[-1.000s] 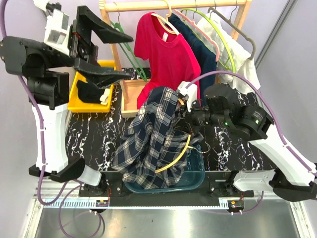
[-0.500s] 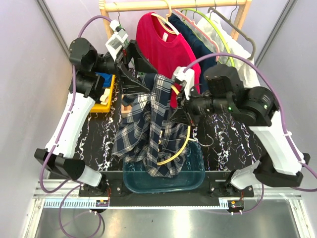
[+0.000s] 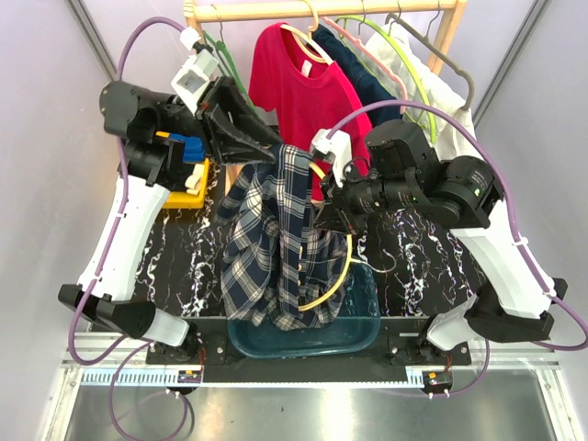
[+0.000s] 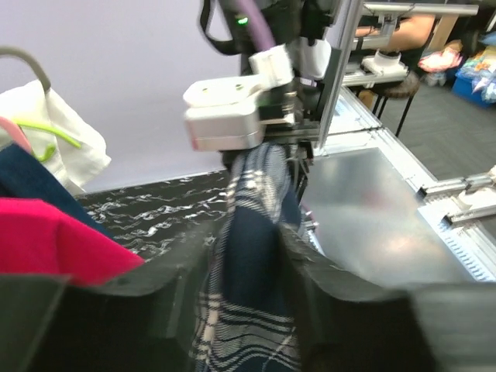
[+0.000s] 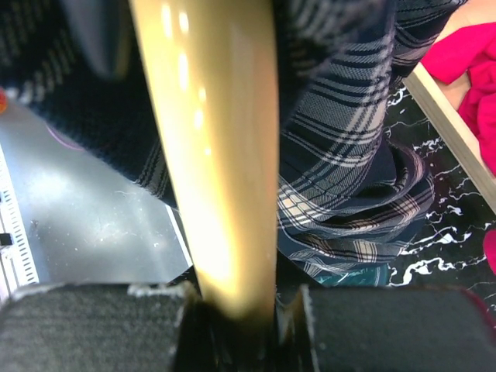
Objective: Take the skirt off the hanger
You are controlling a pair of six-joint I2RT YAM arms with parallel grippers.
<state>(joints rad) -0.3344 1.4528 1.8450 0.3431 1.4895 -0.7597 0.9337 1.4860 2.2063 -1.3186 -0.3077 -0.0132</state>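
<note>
A dark navy garment hangs at the far side of the scene on its thin pale pink hanger (image 3: 360, 46), whose hook sits over the wooden rail (image 3: 257, 11). It is packed between the red T-shirt (image 3: 308, 101) on its left and a lime-green wire hanger (image 3: 418, 92) on its right, and neither arm touches it. Its long axis runs downward from the rail. From the right gripper (image 5: 236, 314) the navy garment lies farther back and slightly to the right, just beyond the T-shirt. From the left gripper (image 3: 274, 152) it lies well off to the right with the T-shirt in between, so the right arm is judged the nearer. Neither gripper is idle. The right one is clenched on a curved yellow plastic hanger (image 5: 209, 155), which carries a blue-and-white plaid skirt (image 3: 271, 239) above a teal plastic tub (image 3: 367, 322). The left one's black fingers (image 4: 155, 302) are closing around a fold of that skirt from both sides, seemingly not yet a pinch, though the wrist view is blurred. A small white neck label (image 3: 304, 67) inside the T-shirt is too small to read, and no other brand or writing is legible.
</note>
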